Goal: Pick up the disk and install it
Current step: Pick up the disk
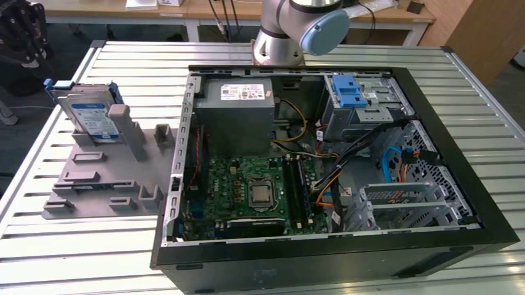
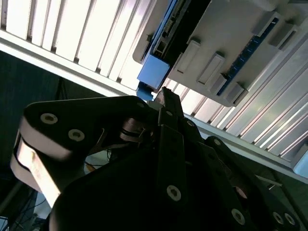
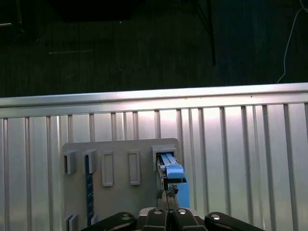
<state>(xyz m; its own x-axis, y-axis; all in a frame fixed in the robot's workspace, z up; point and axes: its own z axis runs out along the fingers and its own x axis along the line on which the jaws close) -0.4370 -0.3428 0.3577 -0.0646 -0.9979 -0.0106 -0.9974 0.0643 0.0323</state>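
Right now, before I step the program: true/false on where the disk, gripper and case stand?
1. The disk stands on edge in the grey holder plate at the exterior view's left. True.
2. The disk is already inside the computer case. False: it sits in the holder plate, outside the case.
3. The case lies open with the motherboard exposed. True.
4. The gripper hangs over the motherboard. False: in the first wrist view the gripper is close by the disk's blue end, at the holder plate.
5. The perforated cage with the blue latch lies on the table. False: the cage is mounted inside the case.
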